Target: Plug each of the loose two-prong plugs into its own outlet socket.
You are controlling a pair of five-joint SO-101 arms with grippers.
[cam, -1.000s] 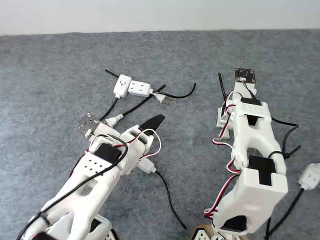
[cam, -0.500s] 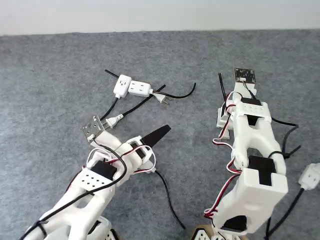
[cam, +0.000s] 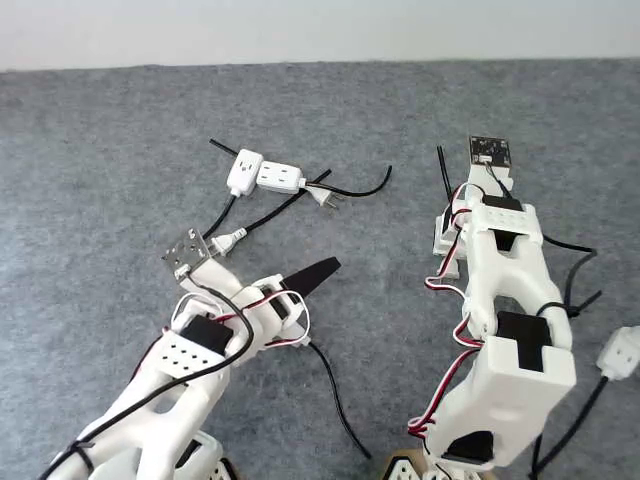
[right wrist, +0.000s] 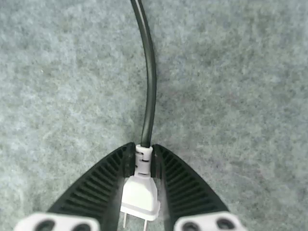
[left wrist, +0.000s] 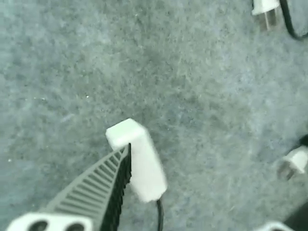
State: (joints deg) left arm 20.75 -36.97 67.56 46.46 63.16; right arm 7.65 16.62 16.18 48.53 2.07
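We log the left hand (cam: 312, 278) drawn back beside the socket (left wrist: 136, 161), grip we cannot tell, right hand (right wrist: 141, 150) still closed on its plug (right wrist: 139, 192), no pairing made yet.

A grey, felt-like mat (cam: 110, 120) lies under everything — coarse, flecked fibres, mottled light and dark in the wrist views. Along its far edge runs a plain pale wall (cam: 300, 30). Light is soft and even — shadows faint.
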